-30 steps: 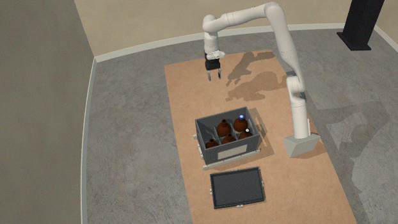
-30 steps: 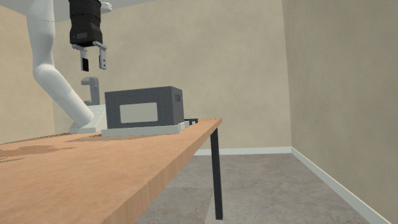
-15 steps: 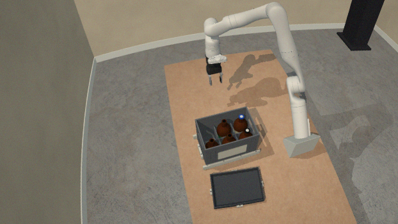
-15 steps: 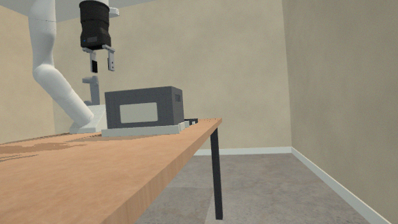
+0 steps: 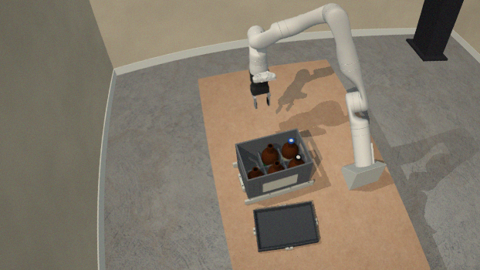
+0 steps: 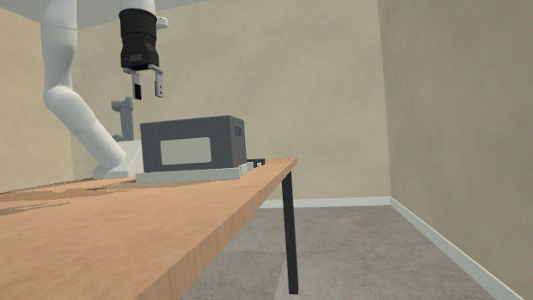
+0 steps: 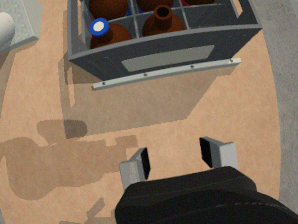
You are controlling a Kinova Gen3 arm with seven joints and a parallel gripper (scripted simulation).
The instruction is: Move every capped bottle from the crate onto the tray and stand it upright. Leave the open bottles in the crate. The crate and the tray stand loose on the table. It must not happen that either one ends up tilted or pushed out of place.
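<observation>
A dark grey crate stands mid-table and holds several brown bottles. The dark tray lies empty nearer the table's front end. My gripper is open and empty, high above the table and apart from the crate. In the exterior view the gripper hangs above the crate.
The arm's base stands to the right of the crate. The table edge and a dark leg show in the exterior view. A black pillar stands on the floor far right.
</observation>
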